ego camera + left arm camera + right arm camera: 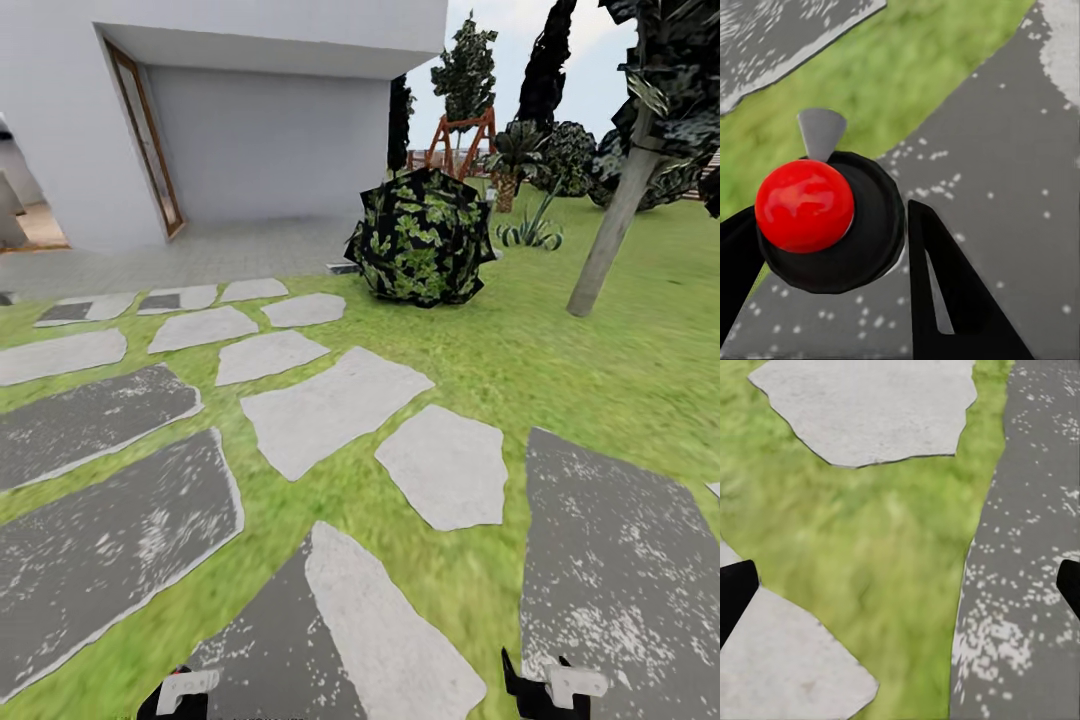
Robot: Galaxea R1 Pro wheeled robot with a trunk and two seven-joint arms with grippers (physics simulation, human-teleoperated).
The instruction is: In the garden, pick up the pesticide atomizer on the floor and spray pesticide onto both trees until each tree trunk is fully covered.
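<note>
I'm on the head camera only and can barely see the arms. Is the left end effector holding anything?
Observer: Yes. In the left wrist view the left end effector grips a round black sprayer.
Operator: What marks it?
Observer: It has a shiny red ball on top.
Operator: And the right side?
Observer: The right end effector is open with nothing between its fingers, above grass.
</note>
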